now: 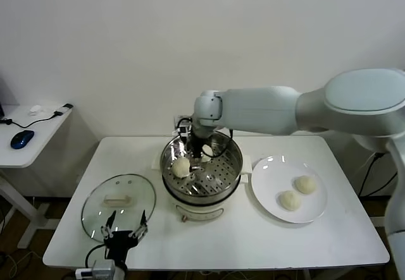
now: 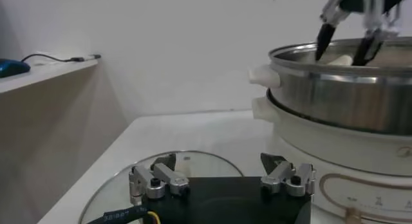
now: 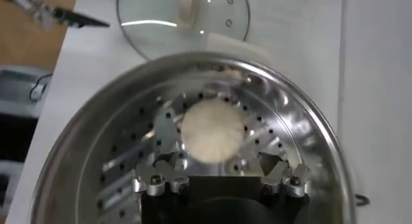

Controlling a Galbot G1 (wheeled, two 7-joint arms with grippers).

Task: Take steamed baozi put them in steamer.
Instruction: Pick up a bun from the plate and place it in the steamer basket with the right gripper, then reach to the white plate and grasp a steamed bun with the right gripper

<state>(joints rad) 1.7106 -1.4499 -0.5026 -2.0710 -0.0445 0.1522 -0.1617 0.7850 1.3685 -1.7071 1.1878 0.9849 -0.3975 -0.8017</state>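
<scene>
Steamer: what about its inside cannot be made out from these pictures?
Head view: the right gripper covers part of the steamer tray; two baozi show, one partly hidden.
Left wrist view, over the left gripper: the steamer's wall hides the tray.
Right wrist view: the picture's bottom edge cuts off the tray's near part.

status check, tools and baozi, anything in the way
Right tool open inside steamer, two baozi beside it. Left tool open, idle over glass lid. Two baozi on plate. Nothing blocking.
</scene>
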